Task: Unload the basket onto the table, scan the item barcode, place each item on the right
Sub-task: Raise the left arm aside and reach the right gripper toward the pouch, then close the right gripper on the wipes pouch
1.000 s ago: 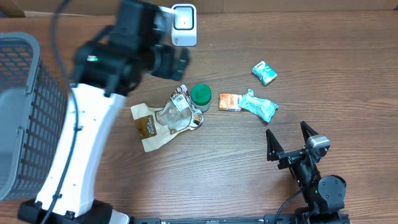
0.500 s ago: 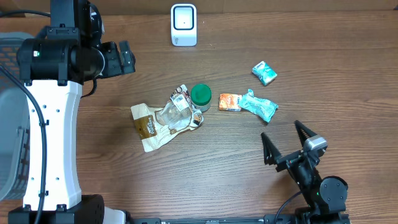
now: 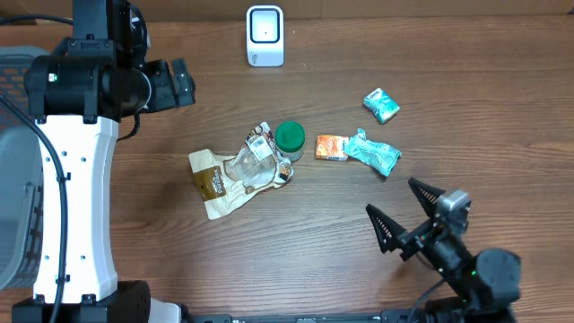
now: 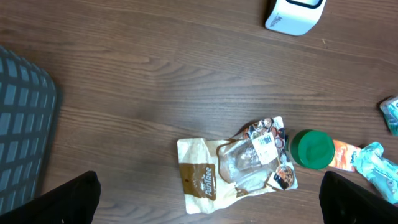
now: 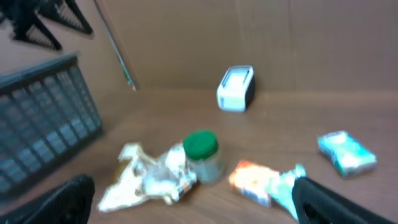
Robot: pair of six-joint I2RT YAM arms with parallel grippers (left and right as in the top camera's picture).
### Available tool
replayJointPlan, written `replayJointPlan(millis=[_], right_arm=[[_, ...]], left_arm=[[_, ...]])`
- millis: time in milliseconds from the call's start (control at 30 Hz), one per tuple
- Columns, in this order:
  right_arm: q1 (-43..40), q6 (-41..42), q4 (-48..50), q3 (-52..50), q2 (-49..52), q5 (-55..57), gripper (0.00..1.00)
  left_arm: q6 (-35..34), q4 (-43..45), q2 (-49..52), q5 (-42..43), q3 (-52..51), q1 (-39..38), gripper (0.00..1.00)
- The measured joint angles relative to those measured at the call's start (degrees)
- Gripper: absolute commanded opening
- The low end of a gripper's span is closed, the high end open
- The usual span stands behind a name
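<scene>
My left gripper [image 4: 210, 190] looks down on the wooden table [image 4: 155, 74], its two dark fingers [image 4: 65, 202] spread wide in the lower corners. My landmark is the green-lidded jar [image 4: 311, 149]. Just to its left lies a crumpled brown-and-clear pouch [image 4: 233, 168], white label up. An orange packet [image 4: 343, 155] shows at the jar's right, with a teal packet [image 4: 379, 177] beyond. The white scanner [image 4: 295, 14] sits well above the jar, and the grey basket [image 4: 22, 124] is far to its left.

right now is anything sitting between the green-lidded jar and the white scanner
Nothing visible. Only bare table lies between the green-lidded jar and the white scanner; the crumpled pouch and orange packet sit beside the jar, off that path.
</scene>
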Motion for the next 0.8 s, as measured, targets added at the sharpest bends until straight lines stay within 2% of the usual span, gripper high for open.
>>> replayJointPlan(millis=[167, 300, 433, 533, 600, 633, 800], right_arm=[[0.0, -0.1, -11.0, 15.8, 16.2, 0.3, 1.00], [0.0, 0.0, -22.8, 29.3, 33.2, 0.5, 1.00], [0.0, -0.1, -30.6, 38.8, 47.8, 0.6, 1.00], [0.0, 0.0, -31.3, 41.6, 56.1, -0.1, 1.00], [0.0, 0.0, -31.3, 41.8, 60.2, -1.1, 0.95], [0.0, 0.1, -31.4, 41.8, 63.6, -1.7, 0.95], [-1.9, 10.6, -31.9, 41.9, 71.8, -0.1, 0.95]], left_arm=[[0.0, 0.0, 0.0, 0.0, 0.0, 0.0, 1.00], [0.0, 0.0, 0.0, 0.0, 0.0, 0.0, 1.00], [0.0, 0.1, 0.0, 0.0, 0.0, 0.0, 1.00], [0.0, 0.0, 0.0, 0.0, 0.0, 0.0, 1.00], [0.0, 0.0, 0.0, 0.0, 0.0, 0.0, 1.00], [0.0, 0.0, 0.0, 0.0, 0.0, 0.0, 0.99], [0.0, 0.0, 0.0, 0.0, 0.0, 0.0, 0.99]])
